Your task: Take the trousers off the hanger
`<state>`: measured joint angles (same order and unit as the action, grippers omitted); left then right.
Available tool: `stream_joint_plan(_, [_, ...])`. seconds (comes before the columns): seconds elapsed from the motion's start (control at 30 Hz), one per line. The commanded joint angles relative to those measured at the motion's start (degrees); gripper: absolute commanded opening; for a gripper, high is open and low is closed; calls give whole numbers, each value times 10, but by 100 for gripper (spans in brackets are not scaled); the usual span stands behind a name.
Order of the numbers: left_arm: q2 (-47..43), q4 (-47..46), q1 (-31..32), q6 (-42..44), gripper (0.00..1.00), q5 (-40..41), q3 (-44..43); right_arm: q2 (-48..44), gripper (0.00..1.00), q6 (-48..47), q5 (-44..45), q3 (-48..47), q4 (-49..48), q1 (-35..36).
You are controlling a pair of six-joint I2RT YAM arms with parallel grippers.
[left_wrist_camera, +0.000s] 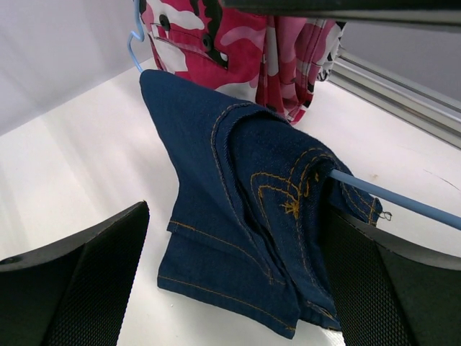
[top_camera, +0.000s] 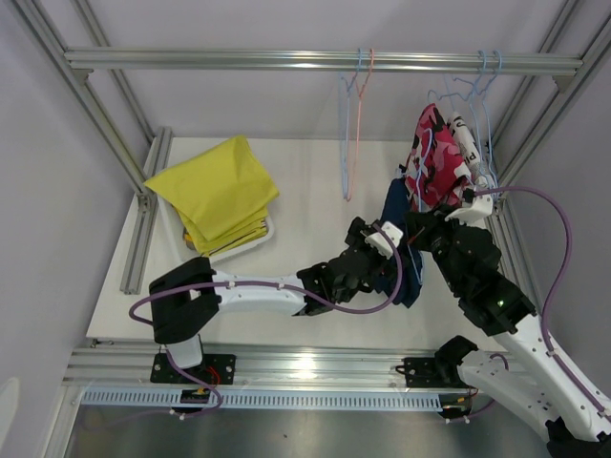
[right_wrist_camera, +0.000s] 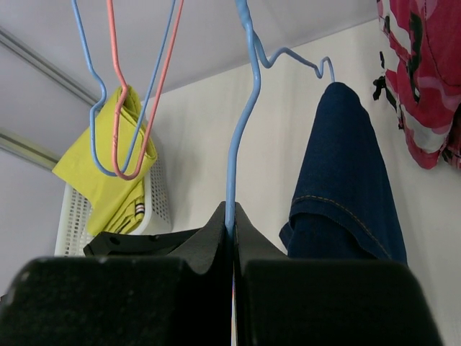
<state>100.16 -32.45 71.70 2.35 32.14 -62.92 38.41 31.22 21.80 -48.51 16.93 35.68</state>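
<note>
A white table fills the floor of an aluminium frame, with pale plain walls behind and to both sides. A metal rail crosses the back, high above the table. Two empty wire hangers, one blue and one pink, hang from it near the middle.

At the left of the table sits a white basket, with the yellow trousers heaped in it and spilling over its rim.

At the right end of the rail, the pink-red trousers and the white lettered trousers hang on hangers close together.

Just below and in front of them, the navy trousers are draped over the bar of a blue hanger, their folds drooping toward the table. Whether the cloth touches the table cannot be told.

The right claw is clenched on the wire of that blue hanger, its two fingers pressed together around it. The left claw is released and spread wide, one finger on each side of the navy trousers, close to the cloth without pinching it.
</note>
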Motion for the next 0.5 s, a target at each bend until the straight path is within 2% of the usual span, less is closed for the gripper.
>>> stream_joint_plan(0.0, [6,-18,-6,-18,100,-6,-14,-12,0,-10,13,-2,-51,3])
stream_joint_plan(0.47, [42,-20,-9,-67,99,-11,-40,-27,0,8,0,12,-66,4])
